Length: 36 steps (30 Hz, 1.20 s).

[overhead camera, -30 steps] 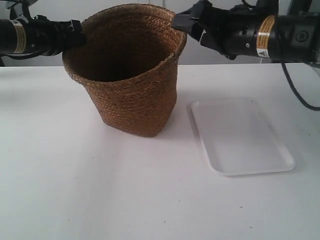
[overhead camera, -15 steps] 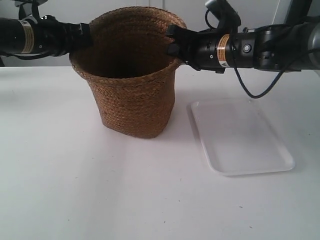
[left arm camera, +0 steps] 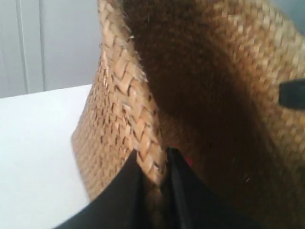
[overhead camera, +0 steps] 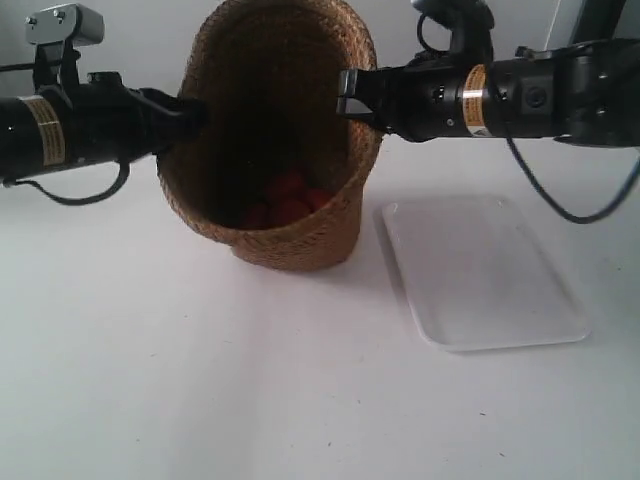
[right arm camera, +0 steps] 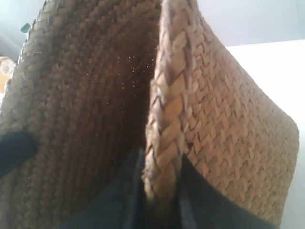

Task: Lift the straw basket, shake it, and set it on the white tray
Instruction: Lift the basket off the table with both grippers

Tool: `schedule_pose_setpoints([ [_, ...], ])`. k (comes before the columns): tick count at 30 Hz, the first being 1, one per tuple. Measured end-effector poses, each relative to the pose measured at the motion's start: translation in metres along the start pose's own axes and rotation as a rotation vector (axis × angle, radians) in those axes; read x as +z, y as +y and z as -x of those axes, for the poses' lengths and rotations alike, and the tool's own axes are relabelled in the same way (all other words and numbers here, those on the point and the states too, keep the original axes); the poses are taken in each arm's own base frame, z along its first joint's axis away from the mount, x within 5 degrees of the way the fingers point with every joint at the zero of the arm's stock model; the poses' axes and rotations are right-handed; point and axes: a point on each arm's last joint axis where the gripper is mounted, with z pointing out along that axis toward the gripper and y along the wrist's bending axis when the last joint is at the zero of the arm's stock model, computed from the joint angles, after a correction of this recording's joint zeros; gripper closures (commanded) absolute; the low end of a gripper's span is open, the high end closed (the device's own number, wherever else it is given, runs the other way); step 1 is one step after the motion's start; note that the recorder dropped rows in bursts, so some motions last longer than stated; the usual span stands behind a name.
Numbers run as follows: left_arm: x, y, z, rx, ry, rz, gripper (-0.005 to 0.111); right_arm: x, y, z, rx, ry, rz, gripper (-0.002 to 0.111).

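Rough woven straw basket (overhead camera: 300, 240), smooth tray (overhead camera: 480, 270)

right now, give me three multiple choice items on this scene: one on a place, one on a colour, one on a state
1. Where is the tray relative to the basket?
A. underneath it
B. flat on the table beside it, toward the exterior view's right
C. held in the air above it

2. What colour are the lumps inside the basket?
A. blue
B. red
C. green

3. How do the left arm's jaws stand?
A. wide open, clear of everything
B. shut on the tray
C. shut on the basket's rim

Answers:
1 B, the tray lies on the table next to the basket.
2 B, red shows deep inside the tipped basket.
3 C, the left wrist view shows both jaws pinching the woven rim.
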Motion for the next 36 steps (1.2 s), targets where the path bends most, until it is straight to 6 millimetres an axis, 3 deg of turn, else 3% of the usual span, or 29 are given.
schedule_pose_setpoints([
  [4, -0.043, -0.040, 0.003, 0.160, -0.008, 0.064, 0.107, -0.060, 0.052, 0.007, -0.156, -0.091, -0.010, 0.108],
  [6, -0.068, -0.050, 0.002, 0.173, -0.003, 0.114, 0.107, -0.088, 0.070, -0.008, -0.174, -0.113, -0.022, 0.108],
  [8, -0.082, -0.052, -0.015, 0.156, 0.030, 0.127, 0.107, -0.102, 0.075, -0.037, -0.144, -0.088, -0.048, 0.108],
  [9, -0.087, -0.050, -0.041, 0.119, 0.082, 0.126, 0.107, -0.103, 0.062, -0.071, -0.098, -0.021, -0.116, 0.108],
  [11, -0.089, -0.051, -0.045, 0.144, 0.074, 0.126, 0.107, -0.094, 0.048, -0.088, -0.090, 0.012, -0.169, 0.108],
  [12, -0.093, -0.054, -0.038, 0.156, 0.048, 0.125, 0.107, -0.095, 0.050, -0.083, -0.102, -0.010, -0.167, 0.108],
  [13, -0.106, -0.066, -0.016, 0.195, 0.004, 0.130, 0.107, -0.100, 0.060, -0.070, -0.147, -0.053, -0.169, 0.108],
  [14, -0.124, -0.080, -0.001, 0.231, -0.035, 0.123, 0.107, -0.117, 0.080, -0.055, -0.196, -0.110, -0.158, 0.108],
  [16, -0.150, -0.094, 0.000, 0.237, -0.074, 0.082, 0.107, -0.142, 0.099, -0.056, -0.228, -0.151, -0.114, 0.108],
  [17, -0.157, -0.095, -0.011, 0.232, -0.068, 0.055, 0.107, -0.148, 0.101, -0.067, -0.235, -0.146, -0.073, 0.108],
  [18, -0.156, -0.092, -0.036, 0.210, -0.016, 0.033, 0.107, -0.146, 0.095, -0.089, -0.209, -0.103, -0.033, 0.108],
  [20, -0.152, -0.088, -0.052, 0.179, 0.036, 0.036, 0.107, -0.137, 0.081, -0.108, -0.178, -0.052, -0.061, 0.108],
  [21, -0.153, -0.089, -0.046, 0.188, 0.023, 0.040, 0.107, -0.138, 0.083, -0.101, -0.176, -0.069, -0.072, 0.108],
  [23, -0.165, -0.095, -0.012, 0.222, -0.066, 0.055, 0.107, -0.155, 0.101, -0.067, -0.223, -0.147, -0.093, 0.108],
  [25, -0.178, -0.102, 0.004, 0.252, -0.133, 0.033, 0.107, -0.184, 0.123, -0.045, -0.275, -0.251, -0.040, 0.108],
  [27, -0.176, -0.102, -0.017, 0.243, -0.115, -0.017, 0.107, -0.192, 0.124, -0.061, -0.301, -0.260, 0.024, 0.108],
  [30, -0.158, -0.093, -0.056, 0.206, -0.007, -0.024, 0.107, -0.169, 0.101, -0.107, -0.270, -0.145, 0.034, 0.108],
  [31, -0.154, -0.090, -0.061, 0.197, 0.020, -0.010, 0.107, -0.163, 0.096, -0.113, -0.241, -0.126, 0.018, 0.108],
  [34, -0.154, -0.090, -0.050, 0.205, 0.043, 0.025, 0.107, -0.157, 0.088, -0.109, -0.221, -0.085, -0.064, 0.108],
  [36, -0.163, -0.098, -0.028, 0.226, 0.001, 0.014, 0.107, -0.169, 0.101, -0.085, -0.245, -0.117, -0.074, 0.108],
])
